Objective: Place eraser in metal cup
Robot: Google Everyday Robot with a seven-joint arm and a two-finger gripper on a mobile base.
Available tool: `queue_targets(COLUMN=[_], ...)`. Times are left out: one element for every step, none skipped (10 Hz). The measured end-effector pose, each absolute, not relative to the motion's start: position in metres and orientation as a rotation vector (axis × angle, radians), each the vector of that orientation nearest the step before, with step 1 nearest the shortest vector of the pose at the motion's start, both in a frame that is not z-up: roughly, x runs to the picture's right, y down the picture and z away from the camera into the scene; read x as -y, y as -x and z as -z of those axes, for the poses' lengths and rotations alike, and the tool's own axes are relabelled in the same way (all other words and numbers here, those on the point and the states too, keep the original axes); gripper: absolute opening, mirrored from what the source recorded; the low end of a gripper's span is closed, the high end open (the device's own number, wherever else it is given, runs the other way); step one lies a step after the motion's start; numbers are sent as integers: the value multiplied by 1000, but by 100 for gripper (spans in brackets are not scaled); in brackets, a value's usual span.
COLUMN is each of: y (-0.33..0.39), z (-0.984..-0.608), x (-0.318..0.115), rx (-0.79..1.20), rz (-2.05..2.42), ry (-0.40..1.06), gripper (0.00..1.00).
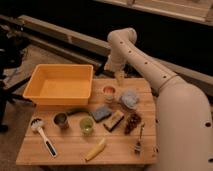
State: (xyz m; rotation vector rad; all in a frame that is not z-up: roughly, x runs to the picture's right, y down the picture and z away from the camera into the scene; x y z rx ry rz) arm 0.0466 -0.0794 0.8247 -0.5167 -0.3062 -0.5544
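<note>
Wooden table (70, 151) as I see it from the remote station.

- **Far left:** a yellow tub (55, 101). To its right stand a white-and-orange cup (109, 93) and a blue-grey lump (130, 99).
- **Middle row, left to right:** metal cup (61, 120), green cup (86, 125), blue sponge (101, 113), eraser (114, 120) and a dark grape-like cluster (132, 122). Sponge and eraser lie just beside each other.
- **Near edge:** white brush (42, 134) at left, pale yellow wedge (95, 149) at centre, fork (139, 140) at right.

My gripper (119, 77) hangs over the far edge, behind the white-and-orange cup.

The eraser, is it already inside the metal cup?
No, the eraser lies on the table beside the blue sponge; the gripper hangs over the table's far edge.
</note>
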Motion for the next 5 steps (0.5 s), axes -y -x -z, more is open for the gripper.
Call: queue_targets(y=[-47, -48, -48, -52, -55], z=[-825, -825, -823, -816, -808], x=[80, 77, 73, 63, 51], rx=[307, 312, 315, 319, 327], rz=[554, 567, 579, 595, 608], ry=[520, 527, 531, 537, 537], gripper=[80, 80, 80, 80, 80])
